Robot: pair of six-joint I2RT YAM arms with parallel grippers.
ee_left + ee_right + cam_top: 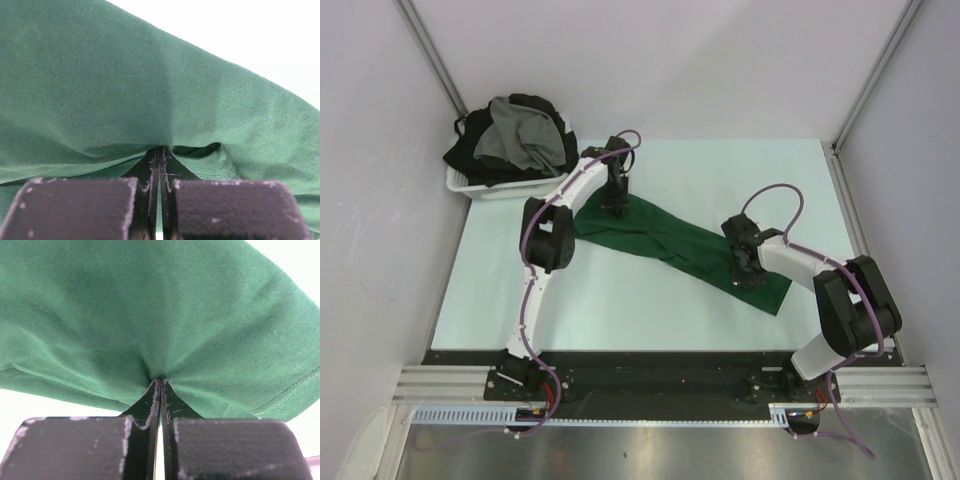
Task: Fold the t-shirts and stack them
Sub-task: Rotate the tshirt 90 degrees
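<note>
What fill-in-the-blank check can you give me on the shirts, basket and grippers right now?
The held t-shirt, pinched by the shut left gripper and right gripper, is dark ____.
The white basket sits at the table's far ____ corner.
The topmost t-shirt in the basket is ____.
Missing words: green; left; grey.

Green shirt (670,240) stretched diagonally across mid-table blocks low passes. Heaped basket (495,190) fills far-left corner. Table (750,170) open far-right and near-left.
</note>
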